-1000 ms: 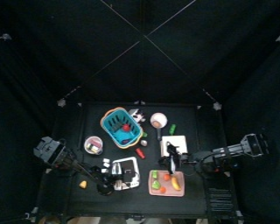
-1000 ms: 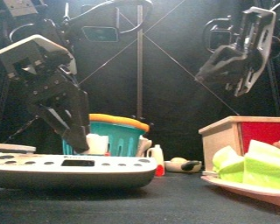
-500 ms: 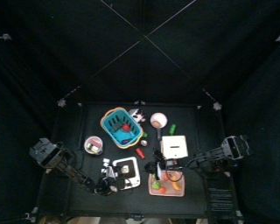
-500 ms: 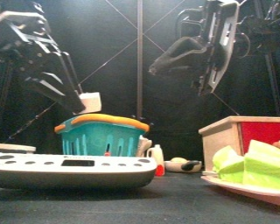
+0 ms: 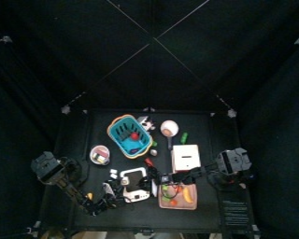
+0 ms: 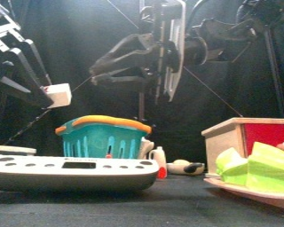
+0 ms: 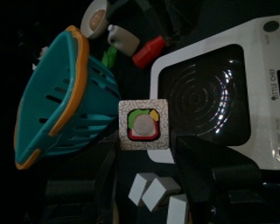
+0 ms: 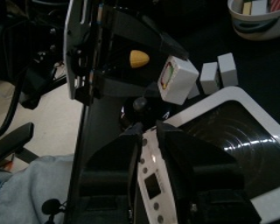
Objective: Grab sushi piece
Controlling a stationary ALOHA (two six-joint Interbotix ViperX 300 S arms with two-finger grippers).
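Note:
My left gripper (image 7: 145, 144) is shut on the sushi piece (image 7: 145, 124). Seen end-on, the piece has a pale rim around a red, green and pink middle. In the front view the gripper (image 6: 43, 86) holds the piece (image 6: 56, 92) high in the air, left of the teal basket (image 6: 103, 140) and above the white flat device (image 6: 74, 170). My right gripper (image 6: 114, 64) hangs open and empty over the middle of the table, its jaws pointing toward the held piece. The right wrist view shows the piece (image 8: 178, 79) beyond that gripper's jaws.
The teal basket (image 5: 127, 135) stands mid-table with small toys around it. A wooden box (image 6: 245, 137) and a plate of green toy food (image 6: 257, 173) are at the front right. A small bottle (image 6: 160, 161) stands behind the device (image 5: 135, 184).
My left gripper has risen from basket height with the sushi piece and drawn back to the left. My right gripper has swung from the right side to over the table's middle.

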